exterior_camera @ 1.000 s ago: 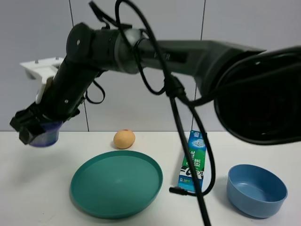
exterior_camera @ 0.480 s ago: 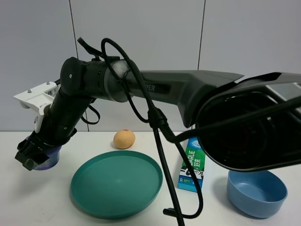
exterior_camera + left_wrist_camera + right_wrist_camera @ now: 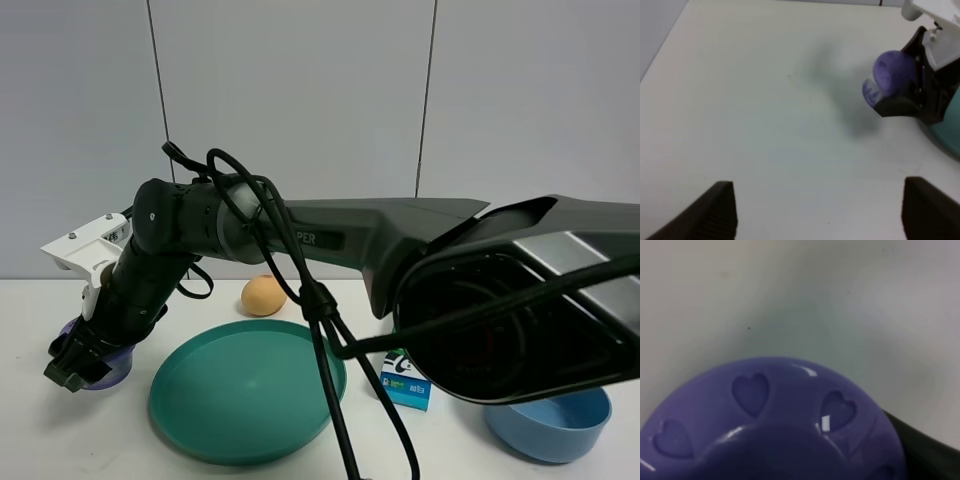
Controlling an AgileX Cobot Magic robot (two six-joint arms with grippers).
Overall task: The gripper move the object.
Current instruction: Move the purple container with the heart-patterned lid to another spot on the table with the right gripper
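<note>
Right claw (image 3: 75, 367) and tub (image 3: 113, 364) lower, near plate (image 3: 160, 405) rim, open table (image 3: 40, 440) leftward.

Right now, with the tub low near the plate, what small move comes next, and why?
Probably ease the right pincer straight down a little before releasing. It grips the purple tub close to the table beside the green plate, but contact isn't clear.
</note>
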